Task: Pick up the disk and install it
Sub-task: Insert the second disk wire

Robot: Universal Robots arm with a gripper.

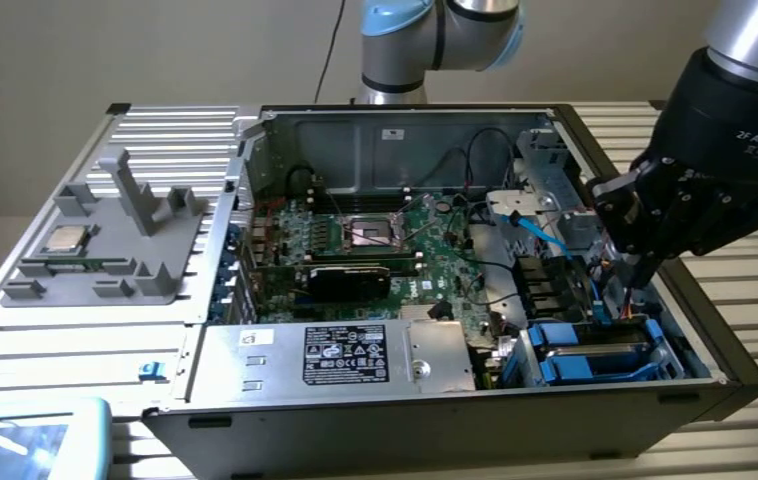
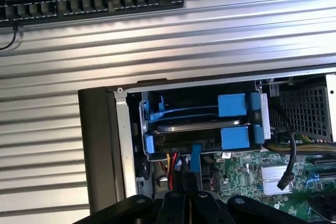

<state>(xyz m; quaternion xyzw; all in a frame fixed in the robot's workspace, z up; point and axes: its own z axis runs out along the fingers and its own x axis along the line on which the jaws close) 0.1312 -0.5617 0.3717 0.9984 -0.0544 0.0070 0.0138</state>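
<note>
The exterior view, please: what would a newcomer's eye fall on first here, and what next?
Probably the open computer case with its green motherboard bared in the middle. Next, the black gripper hanging over the case's corner on the exterior view's right, just above the blue drive bay, where the disk sits in its blue frame. Outside the case, on the exterior view's left, a grey fixture carries a small processor chip.

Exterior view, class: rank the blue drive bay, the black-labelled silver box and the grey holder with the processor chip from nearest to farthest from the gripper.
1. Blue drive bay, just below the gripper.
2. Black-labelled silver box, case front, middle.
3. Grey holder, outside the case, far on the exterior view's left.
</note>
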